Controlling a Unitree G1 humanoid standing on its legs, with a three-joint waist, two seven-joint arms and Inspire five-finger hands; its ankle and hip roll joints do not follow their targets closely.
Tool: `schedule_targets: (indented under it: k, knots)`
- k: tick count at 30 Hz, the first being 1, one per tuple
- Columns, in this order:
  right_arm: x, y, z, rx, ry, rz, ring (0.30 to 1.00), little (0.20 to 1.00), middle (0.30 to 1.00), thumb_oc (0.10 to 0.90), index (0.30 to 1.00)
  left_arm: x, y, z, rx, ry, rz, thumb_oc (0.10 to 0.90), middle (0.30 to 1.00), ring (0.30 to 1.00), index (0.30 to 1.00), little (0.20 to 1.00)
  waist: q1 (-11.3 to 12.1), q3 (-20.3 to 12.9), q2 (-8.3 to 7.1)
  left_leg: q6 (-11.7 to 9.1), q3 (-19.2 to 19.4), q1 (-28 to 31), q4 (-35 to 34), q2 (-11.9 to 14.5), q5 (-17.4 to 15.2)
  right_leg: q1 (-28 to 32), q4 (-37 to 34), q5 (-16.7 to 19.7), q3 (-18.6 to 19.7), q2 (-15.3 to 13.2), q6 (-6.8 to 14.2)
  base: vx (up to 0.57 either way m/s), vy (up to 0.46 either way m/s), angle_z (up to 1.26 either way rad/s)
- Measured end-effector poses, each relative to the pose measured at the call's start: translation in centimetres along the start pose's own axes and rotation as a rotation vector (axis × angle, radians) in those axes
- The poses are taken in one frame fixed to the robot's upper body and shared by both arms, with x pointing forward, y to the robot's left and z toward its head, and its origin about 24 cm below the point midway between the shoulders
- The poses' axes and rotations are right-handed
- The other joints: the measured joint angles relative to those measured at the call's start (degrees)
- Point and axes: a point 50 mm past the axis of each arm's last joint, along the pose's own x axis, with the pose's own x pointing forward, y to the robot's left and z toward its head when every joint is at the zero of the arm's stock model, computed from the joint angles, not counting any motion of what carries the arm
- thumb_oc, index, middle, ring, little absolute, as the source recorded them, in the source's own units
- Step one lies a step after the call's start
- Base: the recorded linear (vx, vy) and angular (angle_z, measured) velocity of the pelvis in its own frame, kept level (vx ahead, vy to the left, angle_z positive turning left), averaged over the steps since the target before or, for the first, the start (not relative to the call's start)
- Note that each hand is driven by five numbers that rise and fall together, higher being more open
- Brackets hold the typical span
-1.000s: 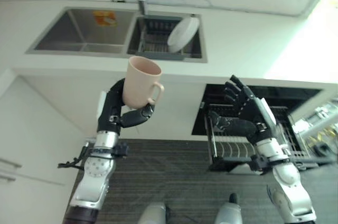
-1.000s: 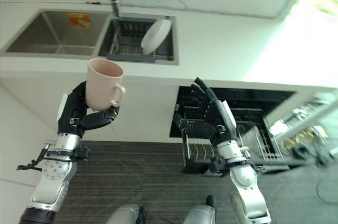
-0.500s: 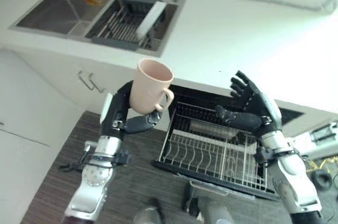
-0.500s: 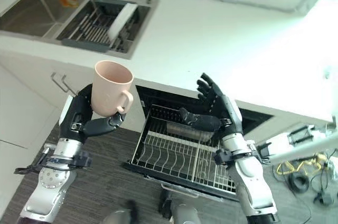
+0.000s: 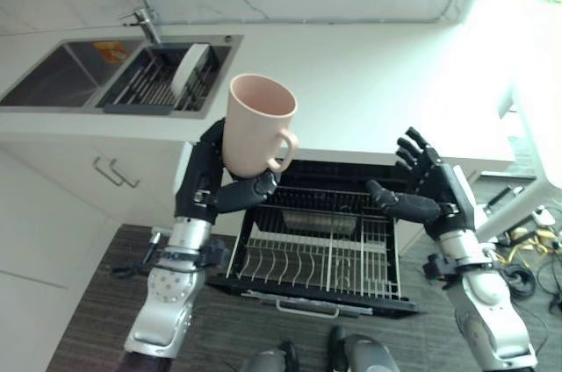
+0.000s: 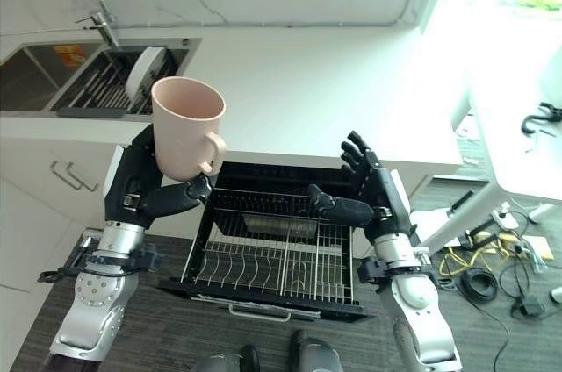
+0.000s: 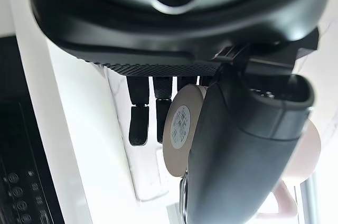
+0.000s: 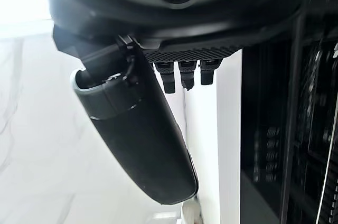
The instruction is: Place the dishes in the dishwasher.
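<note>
My left hand (image 5: 204,181) is shut on a pale pink mug (image 5: 256,125), held upright with its handle facing right, above the left edge of the pulled-out dishwasher rack (image 5: 320,249). The mug's base with a round sticker (image 7: 179,130) shows past the thumb in the left wrist view. My right hand (image 5: 429,196) hovers open and empty over the rack's right side, thumb pointing left. The rack's wire tines hold nothing that I can make out. A white plate (image 5: 187,67) stands on edge in the sink's drying rack (image 5: 154,84) at the back left.
A white counter (image 5: 369,74) runs over the dishwasher opening. The double sink (image 5: 61,74) with a tap (image 5: 140,14) lies at the far left. White cabinet doors (image 5: 53,205) stand left of the rack. Cables (image 6: 479,271) lie on the floor at the right.
The camera has swung right, so the dishwasher rack now sits centred below both hands. The mug stays in my left hand; the right hand remains open.
</note>
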Motion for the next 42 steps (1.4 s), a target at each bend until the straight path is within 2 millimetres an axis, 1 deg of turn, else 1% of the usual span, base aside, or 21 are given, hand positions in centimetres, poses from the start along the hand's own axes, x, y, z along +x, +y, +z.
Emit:
schedule_targets:
  k: [3, 4, 5, 6, 7, 8, 9, 10, 11, 13, 14, 16, 17, 18, 19, 22, 26, 28, 30, 35, 42]
  knots:
    - [-0.1, 0.3, -0.1, 0.012, 0.004, 0.025, 0.9, 0.9, 0.9, 0.8, 0.9, 0.0, 0.0, -0.1, 0.002, 0.006, 0.001, 0.4, 0.3, 0.3, 0.3, 0.3, -0.6, -0.1, -0.29, 1.5, 1.5, 0.3, -0.5, 0.1, 0.8, 0.7, -3.0, 2.4, 0.7, 0.2, 0.8, -0.05, -0.042, -0.2]
    - [-0.1, 0.5, -0.2, 0.024, 0.007, 0.041, 0.9, 0.9, 0.9, 0.8, 0.9, 0.0, 0.1, -0.2, 0.004, 0.007, 0.003, 0.4, 0.3, 0.3, 0.3, 0.3, -0.2, -0.2, -0.36, 2.4, 2.6, 0.9, -1.5, 0.9, 1.5, 0.8, -3.6, 2.0, 0.3, -0.2, 2.7, -0.06, -0.111, -0.38]
    - [0.0, 0.9, -0.2, 0.032, 0.008, 0.068, 0.9, 0.9, 0.9, 0.8, 0.9, 0.0, 0.0, -0.3, 0.004, 0.012, 0.01, 0.4, 0.3, 0.3, 0.3, 0.3, 0.9, -0.2, -0.27, 2.7, 4.0, 1.5, -2.0, 1.0, 1.6, 0.2, -0.4, -0.1, -3.5, -3.8, 5.3, -0.05, -0.213, -0.49]
    - [0.0, 1.2, -0.3, 0.035, 0.01, 0.087, 0.9, 0.9, 0.9, 0.8, 0.9, -0.1, 0.1, -0.5, 0.006, 0.021, 0.012, 0.4, 0.3, 0.3, 0.3, 0.3, 1.3, -0.3, -0.48, 3.1, 4.7, 1.9, -2.1, 0.9, 1.3, 0.2, 1.4, -0.5, -4.9, -7.1, 6.4, -0.04, -0.28, -0.43]
    - [-0.1, 1.6, -0.4, 0.044, 0.01, 0.11, 0.9, 0.9, 0.9, 0.8, 0.9, -0.1, 0.2, -0.8, 0.011, 0.032, 0.016, 0.4, 0.3, 0.3, 0.3, 0.3, 2.2, -0.7, -1.0, 2.7, 4.6, 1.9, -2.0, 0.5, 1.4, 0.0, 2.5, -0.3, -4.1, -11.6, 7.4, -0.04, -0.311, -0.21]
    - [-0.1, 1.7, -0.4, 0.045, 0.008, 0.114, 0.9, 0.9, 0.9, 0.8, 0.9, 0.0, 0.2, -0.8, 0.012, 0.032, 0.016, 0.4, 0.3, 0.3, 0.3, 0.3, 2.5, -0.8, -1.17, 2.7, 4.6, 1.8, -1.9, 0.5, 1.4, -0.2, 2.7, -0.2, -3.7, -12.8, 8.4, -0.02, -0.187, 0.1]
    - [0.0, 2.2, -0.4, 0.075, 0.005, 0.129, 0.9, 0.9, 0.9, 0.8, 0.9, 0.2, 0.5, -1.2, 0.036, 0.047, 0.028, 0.4, 0.3, 0.3, 0.3, 0.3, 2.7, -0.9, -1.72, 2.3, 2.9, 1.1, -1.5, 0.6, 1.8, 1.2, 0.8, 1.3, -2.2, -17.0, 11.2, -0.04, -0.239, 0.3]
    - [0.0, 2.4, -0.4, 0.093, 0.001, 0.13, 0.9, 0.9, 0.9, 0.8, 0.9, 0.1, 0.8, -1.4, 0.053, 0.056, 0.029, 0.4, 0.3, 0.3, 0.3, 0.3, 2.9, -0.9, -2.14, 1.8, 2.2, 0.7, -1.3, 1.1, 2.1, 2.4, -1.7, 1.6, -2.1, -17.4, 11.5, -0.01, -0.218, 0.39]
    - [0.0, 2.6, -0.4, 0.148, -0.001, 0.135, 0.9, 0.9, 0.9, 0.8, 0.9, 0.1, 1.2, -1.3, 0.085, 0.058, 0.027, 0.4, 0.3, 0.3, 0.3, 0.3, 3.8, -1.0, -3.29, 1.0, 1.8, 0.6, -1.2, 1.3, 2.6, 3.1, -3.4, 1.9, -2.5, -17.9, 11.4, -0.03, -0.304, 0.21]
    - [0.5, 3.1, -0.2, 0.291, -0.007, 0.164, 0.9, 0.9, 0.9, 0.8, 0.9, -0.2, 1.5, -1.4, 0.116, 0.066, 0.042, 0.4, 0.3, 0.3, 0.3, 0.3, 5.3, -1.6, -4.95, -0.8, 1.9, 0.1, -0.6, 1.9, 3.0, 4.1, -5.1, 2.9, -4.5, -17.0, 10.4, -0.01, -0.229, 0.13]
    - [1.0, 3.6, -0.2, 0.395, -0.012, 0.181, 0.9, 0.9, 0.9, 0.8, 0.9, -0.2, 1.4, -1.6, 0.119, 0.07, 0.054, 0.4, 0.3, 0.3, 0.3, 0.3, 5.2, -1.7, -5.02, -2.0, 1.1, -0.5, 0.5, 2.7, 2.7, 4.0, -4.7, 6.2, -4.0, -16.1, 10.3, 0.01, -0.169, 0.15]
    - [1.3, 4.3, -0.3, 0.502, 0.02, 0.23, 0.9, 0.9, 0.9, 0.8, 0.9, -0.6, 1.0, -1.7, 0.146, 0.073, 0.039, 0.4, 0.3, 0.3, 0.3, 0.3, 5.6, -2.4, -3.35, -3.9, 0.2, -0.9, 0.6, 6.4, 3.0, 3.9, -4.4, 5.0, -5.3, -12.6, 8.4, 0.0, -0.167, 0.02]
    - [1.3, 4.5, -0.3, 0.537, 0.034, 0.255, 0.9, 0.9, 0.9, 0.8, 0.9, -0.5, 0.7, -1.6, 0.168, 0.065, 0.025, 0.4, 0.3, 0.3, 0.3, 0.3, 5.2, -2.6, -2.96, -5.0, -0.6, -1.0, 0.0, 8.2, 3.7, 3.7, -4.0, 4.3, -6.1, -10.9, 7.2, 0.0, -0.161, 0.0]
    - [1.2, 4.5, -0.4, 0.556, 0.042, 0.262, 0.9, 0.9, 0.9, 0.8, 0.9, -0.6, 0.5, -1.7, 0.172, 0.065, 0.017, 0.4, 0.3, 0.3, 0.3, 0.3, 4.3, -2.7, -2.91, -5.8, -0.9, -0.9, -1.0, 8.6, 4.2, 3.7, -3.6, 3.7, -6.4, -10.3, 6.4, 0.0, -0.152, -0.03]
    - [1.2, 4.5, -0.4, 0.579, 0.046, 0.273, 0.9, 0.9, 0.9, 0.8, 0.9, -0.7, 0.0, -1.8, 0.191, 0.065, 0.003, 0.4, 0.3, 0.3, 0.3, 0.3, 3.7, -3.2, -2.25, -6.4, -0.7, -0.1, -2.5, 9.3, 5.3, 3.3, -3.2, 3.4, -6.6, -9.6, 5.8, 0.0, -0.115, -0.05]
    - [1.0, 4.8, -0.7, 0.63, 0.077, 0.294, 0.9, 0.9, 0.9, 0.8, 0.9, -0.8, -0.9, -1.9, 0.223, 0.055, -0.035, 0.4, 0.3, 0.3, 0.3, 0.3, 2.9, -4.2, -0.96, -7.3, -0.7, -0.1, -3.3, 9.8, 6.1, 2.7, -2.6, 3.3, -6.6, -9.0, 4.9, 0.0, -0.037, -0.04]
    - [0.5, 5.8, -1.4, 0.69, 0.135, 0.327, 0.9, 0.9, 0.9, 0.8, 0.9, -1.0, -2.2, -2.4, 0.233, 0.05, -0.084, 0.4, 0.3, 0.3, 0.3, 0.3, 2.5, -4.9, 0.23, -7.4, -0.6, 0.1, -3.5, 9.7, 6.3, 2.7, -2.4, 3.3, -6.5, -8.8, 4.8, 0.0, 0.0, 0.0]
    - [0.3, 6.8, -1.7, 0.746, 0.174, 0.358, 0.9, 0.9, 0.9, 0.8, 0.9, -1.1, -2.6, -3.0, 0.263, 0.064, -0.096, 0.4, 0.3, 0.3, 0.3, 0.3, 2.6, -5.0, 0.15, -7.3, -0.4, 0.5, -3.5, 9.0, 6.3, 2.7, -2.2, 3.4, -6.0, -9.3, 5.0, 0.0, 0.006, -0.04]
    - [0.0, 7.6, -3.0, 0.796, 0.232, 0.337, 0.9, 0.9, 0.9, 0.8, 0.9, -1.2, -2.5, -3.2, 0.281, 0.071, -0.096, 0.4, 0.3, 0.3, 0.3, 0.3, 2.7, -6.0, -0.32, -6.9, 0.4, 0.8, -3.4, 8.9, 5.9, 2.8, -2.7, 3.6, -5.3, -9.4, 5.3, 0.0, 0.015, -0.11]
    - [-0.4, 7.9, -3.5, 0.791, 0.261, 0.319, 0.9, 0.9, 0.9, 0.8, 0.9, -1.2, -2.6, -3.2, 0.302, 0.063, -0.092, 0.4, 0.3, 0.3, 0.3, 0.3, 2.5, -6.7, -1.25, -6.8, 0.6, 0.8, -3.1, 8.7, 5.7, 2.8, -3.0, 3.8, -5.2, -9.7, 5.7, 0.0, 0.006, -0.02]
    - [-0.5, 8.1, -3.6, 0.779, 0.276, 0.305, 0.9, 0.9, 0.9, 0.8, 0.9, -1.3, -3.1, -3.5, 0.299, 0.079, -0.095, 0.4, 0.3, 0.3, 0.3, 0.3, 2.5, -6.7, -1.31, -6.6, 0.8, 0.7, -2.8, 8.6, 5.6, 2.8, -3.1, 4.0, -4.9, -9.7, 5.8, 0.0, 0.0, 0.0]
